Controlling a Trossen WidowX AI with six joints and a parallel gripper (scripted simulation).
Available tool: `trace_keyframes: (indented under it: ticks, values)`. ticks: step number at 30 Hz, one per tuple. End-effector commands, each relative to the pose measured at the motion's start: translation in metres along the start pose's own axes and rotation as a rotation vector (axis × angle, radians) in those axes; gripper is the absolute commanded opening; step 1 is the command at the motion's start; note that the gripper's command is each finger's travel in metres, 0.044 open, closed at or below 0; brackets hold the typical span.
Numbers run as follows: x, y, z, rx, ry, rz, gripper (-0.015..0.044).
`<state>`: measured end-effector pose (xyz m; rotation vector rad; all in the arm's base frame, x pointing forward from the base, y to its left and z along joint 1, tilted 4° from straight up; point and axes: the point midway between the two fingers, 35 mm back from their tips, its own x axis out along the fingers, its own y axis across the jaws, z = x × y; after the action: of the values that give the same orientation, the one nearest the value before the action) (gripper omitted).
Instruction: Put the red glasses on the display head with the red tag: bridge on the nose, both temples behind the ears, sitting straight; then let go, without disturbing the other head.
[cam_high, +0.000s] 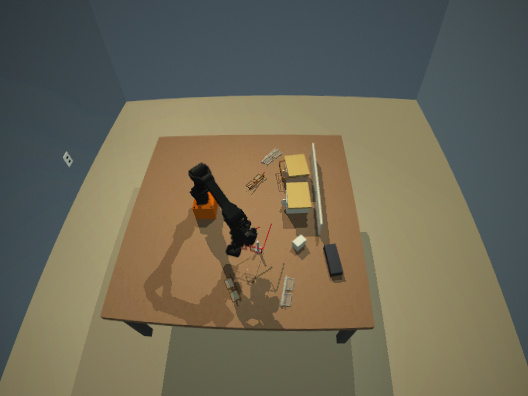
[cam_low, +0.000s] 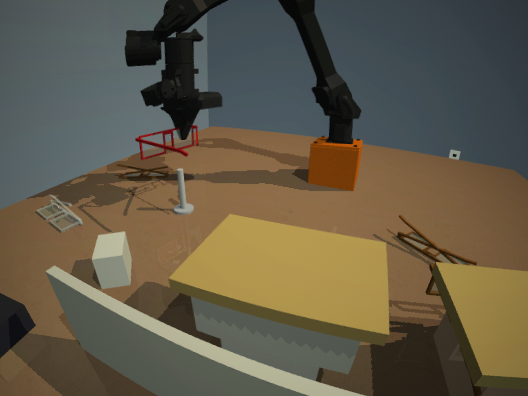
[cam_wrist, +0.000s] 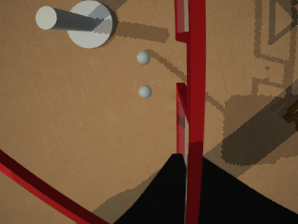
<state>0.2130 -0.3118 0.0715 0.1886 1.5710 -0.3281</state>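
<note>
Red glasses aloft, display heads well apart

I am pinching the red glasses (cam_high: 267, 237) (cam_low: 164, 143) (cam_wrist: 196, 75) in my gripper (cam_high: 255, 243) (cam_low: 184, 137) (cam_wrist: 184, 163), narrow jaws closing on the front frame to one side of its bridge. The glasses are hanging above the tabletop (cam_high: 175, 160) (cam_low: 270, 200) (cam_wrist: 125, 135); neither display head is wearing them.

Room: a white post stand (cam_high: 258, 245) (cam_low: 181, 190) (cam_wrist: 75, 21) is standing near my load. The white block (cam_high: 299, 243) (cam_low: 112, 260) is sitting between that stand and the black case (cam_high: 333, 260) (cam_low: 12, 322). Both yellow-topped display stations, nearer (cam_high: 298, 195) (cam_low: 285, 275) and farther (cam_high: 297, 165) (cam_low: 495, 320) from my load, are standing well apart from it. Behind them a long pale panel (cam_high: 317, 190) (cam_low: 150, 330) is running close by, leaving a narrow strip. Clear-lensed glasses (cam_high: 289, 289) (cam_low: 60, 212) are lying toward the table's near edge in the top view.

Writing: I am finding no readable brand or label; the red tag is not showing.

Pose: my arm (cam_high: 225, 202) (cam_low: 312, 40) is arching from its orange base (cam_high: 197, 215) (cam_low: 332, 167), wrist pointing down.
</note>
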Motion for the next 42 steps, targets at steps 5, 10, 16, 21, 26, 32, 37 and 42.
trace_keyframes:
  ticks: [5, 10, 16, 21, 26, 32, 37, 42]
  values:
    - [0.001, 0.019, 0.041, -0.004, 0.001, 0.001, 0.0000]
    - [0.001, 0.020, 0.044, -0.004, 0.000, 0.001, 0.0000]
    - [0.021, 0.020, 0.045, -0.004, 0.000, 0.001, 0.0000]
    - [0.052, 0.020, 0.044, -0.004, 0.001, 0.001, 0.0000]
    - [0.061, 0.021, 0.044, -0.004, 0.001, 0.001, 0.0000]
    - [0.061, 0.018, 0.046, -0.004, 0.000, 0.001, 0.0000]
    - [0.061, 0.015, 0.051, -0.004, 0.000, 0.001, 0.0000]
    - [0.060, 0.014, 0.052, -0.004, 0.000, 0.001, 0.0000]
